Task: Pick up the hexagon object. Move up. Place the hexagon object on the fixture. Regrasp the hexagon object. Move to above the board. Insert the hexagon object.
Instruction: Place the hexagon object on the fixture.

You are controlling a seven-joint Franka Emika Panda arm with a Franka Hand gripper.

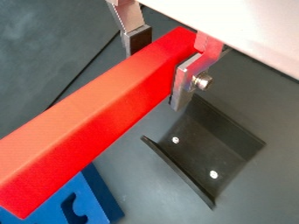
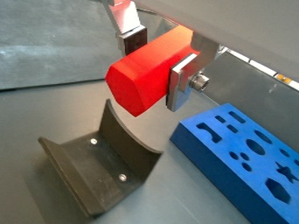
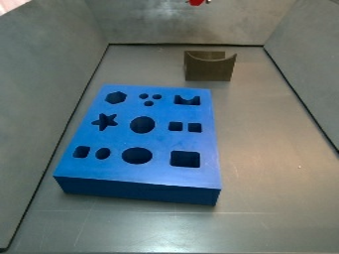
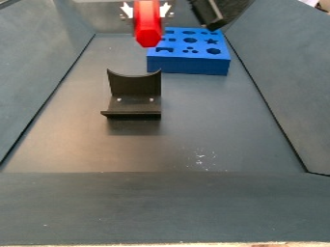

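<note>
Peg clamped between gripper plates, held high above fixture — lifted clear, nothing touching. Board beyond fixture, holes vacant. Probably the move-up step; next calls for lowering peg into fixture's notch — then regrasping.
</note>
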